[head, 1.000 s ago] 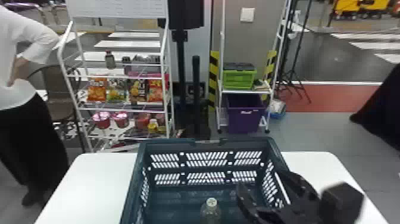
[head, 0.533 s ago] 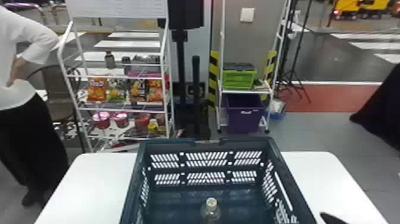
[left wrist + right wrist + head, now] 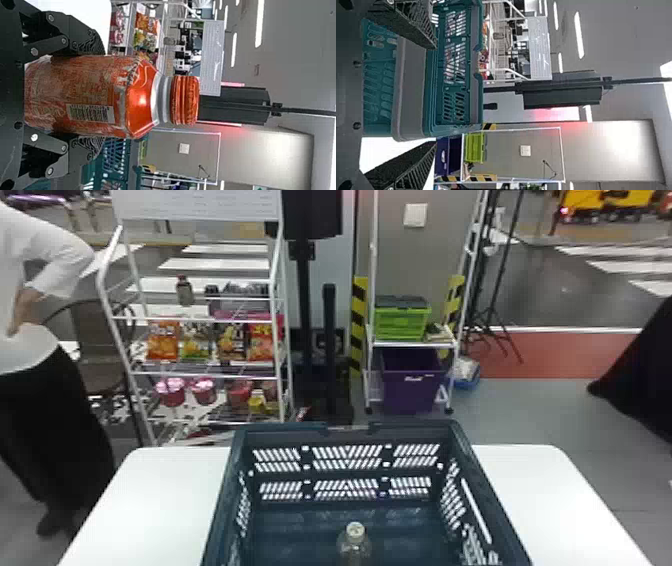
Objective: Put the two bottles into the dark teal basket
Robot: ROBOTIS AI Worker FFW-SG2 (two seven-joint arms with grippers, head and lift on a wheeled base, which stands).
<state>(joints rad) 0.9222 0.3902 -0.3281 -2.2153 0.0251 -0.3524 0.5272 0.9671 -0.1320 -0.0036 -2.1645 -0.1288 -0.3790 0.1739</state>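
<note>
Standing on the white table (image 3: 160, 500), the dark teal basket (image 3: 412, 432) contained a clear bottle (image 3: 354, 545) while the left gripper (image 3: 101, 95) clasped an orange bottle (image 3: 85, 93)

Beyond the table's far edge, a white snack rack (image 3: 129, 370) stood toward the left corner. A second white rack (image 3: 415, 344) stood past the middle of that edge, with a purple bin (image 3: 411, 392) below a green crate (image 3: 397, 324).

The basket sat between the table's left and right edges, its far wall hiding the middle of the far edge.

In the right wrist view, the right gripper (image 3: 435, 95) had its fingers spread wide, holding nothing, with the basket visible between them. In the left wrist view, the left gripper's fingers were closed on opposite sides of the orange bottle's body. That bottle was upright, its cap clear of the fingers; part of the basket appeared beyond one finger.

The clear bottle was inside the basket, upright, its pale cap on top.
</note>
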